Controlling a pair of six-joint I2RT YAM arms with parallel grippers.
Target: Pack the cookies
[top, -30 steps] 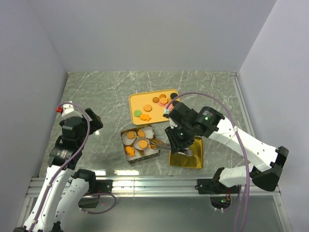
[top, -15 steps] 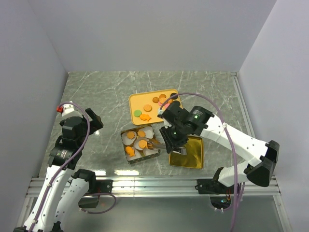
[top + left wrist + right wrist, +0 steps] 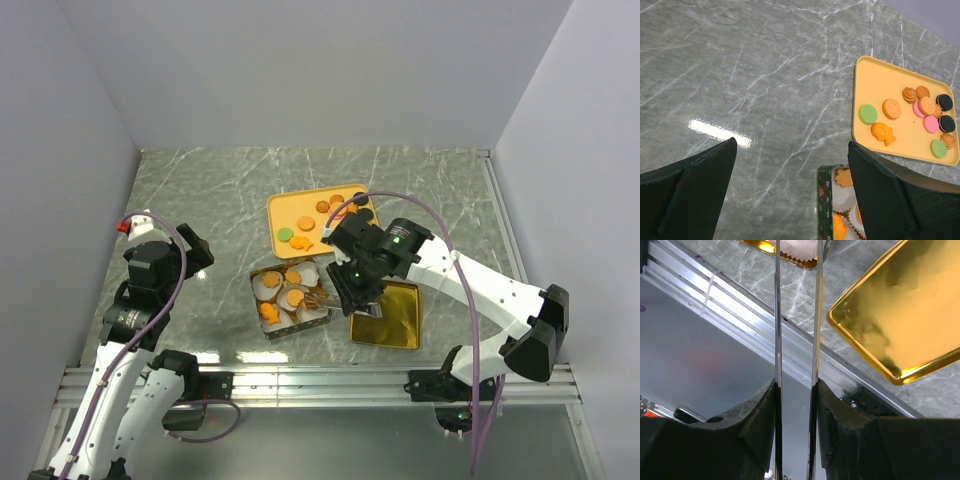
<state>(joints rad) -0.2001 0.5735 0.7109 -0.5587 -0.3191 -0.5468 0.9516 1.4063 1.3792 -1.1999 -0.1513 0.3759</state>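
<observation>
Packing is partly done, I judge: several paper cups (image 3: 313,313) in the box (image 3: 258,275) already hold cookies (image 3: 295,297). About a dozen more lie on the tray (image 3: 875,80) just beyond it, not yet moved. The lid (image 3: 395,325) lies right of the box.

The right fingers (image 3: 760,410) are clenched on tweezers (image 3: 776,315) that reach over the box; I cannot tell if the tips carry a cookie. The left fingers (image 3: 695,180) are spread wide and empty at the left.

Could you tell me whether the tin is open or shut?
Open. The gold lid lies on the table beside the tin, and cookies in paper cups show inside.
</observation>
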